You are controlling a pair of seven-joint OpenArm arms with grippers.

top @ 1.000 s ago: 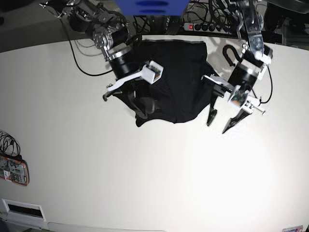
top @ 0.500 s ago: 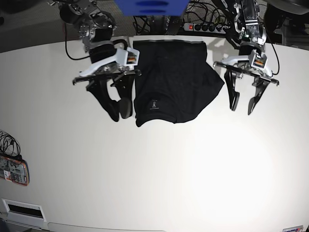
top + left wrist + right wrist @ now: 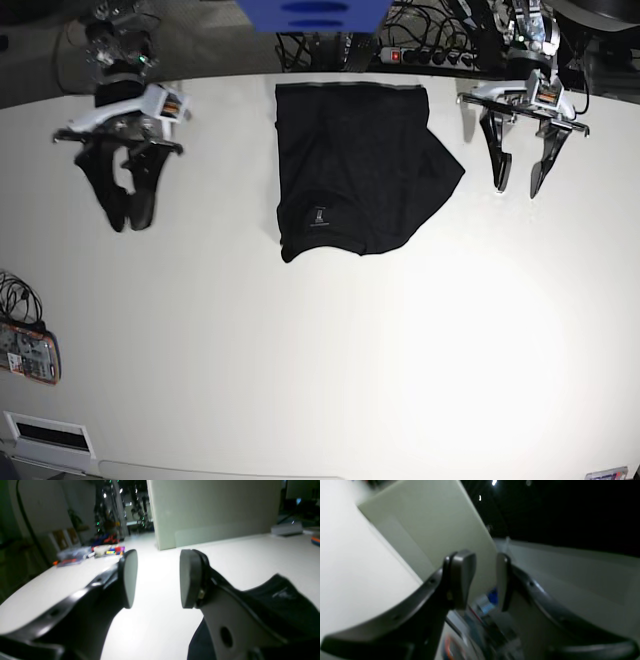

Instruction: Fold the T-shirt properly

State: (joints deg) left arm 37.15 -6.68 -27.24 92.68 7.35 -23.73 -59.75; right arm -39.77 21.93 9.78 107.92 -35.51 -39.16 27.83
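T-shirt (image 3: 355, 170) flat on white surface (image 3: 320, 350), folded to a compact dark block near the far edge; small pale label mark facing up toward its near end. One flap bulging out on the side toward the left pincer, so outline not quite square; fold judged near complete, perhaps one tidy-up left.

Left pincer (image 3: 520, 190) held just beside that bulging flap, tips roughly level, clear of cloth. Jaws parted to a moderate gap, nothing between pads (image 3: 131, 577); only bare surface in the gap, shirt edge (image 3: 282, 605) off to one side.

Right pincer (image 3: 125, 215) well apart from T-shirt on the opposite side, lifted off surface. Jaws at a narrower gap (image 3: 485, 580), empty, touching nothing.

Both arms still moving, outboard of T-shirt, probably to leave the fold undisturbed and visible.
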